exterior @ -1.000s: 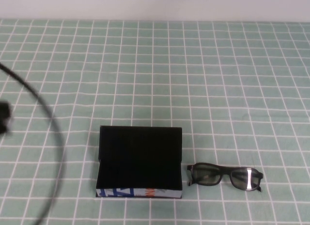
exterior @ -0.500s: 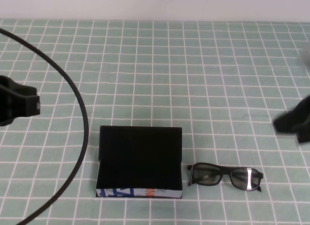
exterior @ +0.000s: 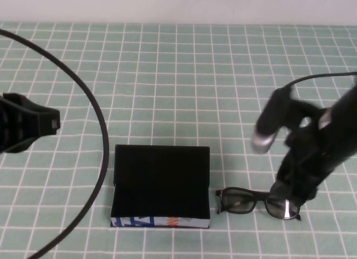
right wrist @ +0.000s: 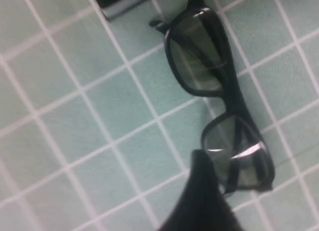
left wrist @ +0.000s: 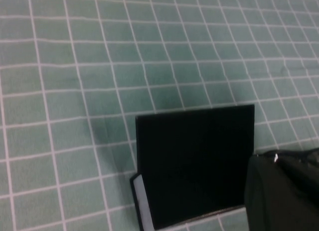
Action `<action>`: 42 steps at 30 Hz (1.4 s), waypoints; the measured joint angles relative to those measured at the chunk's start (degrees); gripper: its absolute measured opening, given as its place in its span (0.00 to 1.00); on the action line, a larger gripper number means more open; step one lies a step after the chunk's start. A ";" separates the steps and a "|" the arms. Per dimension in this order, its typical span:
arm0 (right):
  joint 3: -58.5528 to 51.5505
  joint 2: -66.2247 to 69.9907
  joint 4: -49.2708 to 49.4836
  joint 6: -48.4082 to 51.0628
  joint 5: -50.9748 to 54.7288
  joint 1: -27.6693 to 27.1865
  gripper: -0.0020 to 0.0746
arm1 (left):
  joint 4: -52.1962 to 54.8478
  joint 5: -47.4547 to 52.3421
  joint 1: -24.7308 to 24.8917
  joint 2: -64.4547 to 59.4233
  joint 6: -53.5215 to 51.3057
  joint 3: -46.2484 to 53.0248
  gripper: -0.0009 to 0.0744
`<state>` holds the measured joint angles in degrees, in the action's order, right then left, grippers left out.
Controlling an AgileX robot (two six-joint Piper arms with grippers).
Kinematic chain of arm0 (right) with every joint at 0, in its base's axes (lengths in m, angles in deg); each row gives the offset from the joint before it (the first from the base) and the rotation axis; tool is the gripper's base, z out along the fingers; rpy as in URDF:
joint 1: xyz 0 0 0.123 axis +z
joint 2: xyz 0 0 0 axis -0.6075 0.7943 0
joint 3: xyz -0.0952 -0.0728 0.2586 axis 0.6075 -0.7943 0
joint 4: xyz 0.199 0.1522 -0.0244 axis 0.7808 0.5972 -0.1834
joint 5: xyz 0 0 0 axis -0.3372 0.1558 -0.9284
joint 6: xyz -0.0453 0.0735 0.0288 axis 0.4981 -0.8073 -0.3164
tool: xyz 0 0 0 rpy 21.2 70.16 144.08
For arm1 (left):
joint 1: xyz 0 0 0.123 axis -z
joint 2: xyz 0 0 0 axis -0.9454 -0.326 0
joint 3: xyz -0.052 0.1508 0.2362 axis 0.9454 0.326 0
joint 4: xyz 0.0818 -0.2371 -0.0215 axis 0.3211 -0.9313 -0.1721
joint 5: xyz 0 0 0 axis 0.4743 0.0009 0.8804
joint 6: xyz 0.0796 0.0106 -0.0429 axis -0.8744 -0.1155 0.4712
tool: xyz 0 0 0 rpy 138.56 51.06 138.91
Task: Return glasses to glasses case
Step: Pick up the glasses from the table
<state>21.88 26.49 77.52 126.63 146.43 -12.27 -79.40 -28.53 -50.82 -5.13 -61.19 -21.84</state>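
Beside the open glasses case (exterior: 161, 185), the glasses (exterior: 259, 202) lie on the desk (exterior: 184, 86); our right gripper (exterior: 291, 193) hovers above, left gripper (exterior: 28, 125) parked; finger states unclear. We should centre over the frame's bridge.

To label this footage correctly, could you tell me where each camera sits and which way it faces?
High view: raised on the robot's side, angled down at the glasses case and glasses; left tool at left, right tool over the glasses.
Left wrist view: on the left arm, facing the case; dark tool part shows.
Right wrist view: close above the glasses; dark fingertip shows.
Shared: high and right wrist views show the glasses.
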 joint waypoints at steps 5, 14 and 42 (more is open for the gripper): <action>0.00 4.72 -5.91 0.34 -3.93 4.67 0.64 | -0.09 2.43 0.00 0.00 -0.14 0.00 0.01; 0.00 11.35 -11.92 0.46 -6.13 7.66 0.62 | -0.09 4.30 0.00 0.00 -0.49 0.00 0.01; 0.00 20.39 -15.32 -5.57 -10.15 7.66 0.35 | 0.36 5.69 0.00 0.00 -0.49 0.00 0.01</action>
<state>21.88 46.88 62.20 121.05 136.28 -4.61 -79.04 -22.84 -50.82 -5.13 -61.68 -21.84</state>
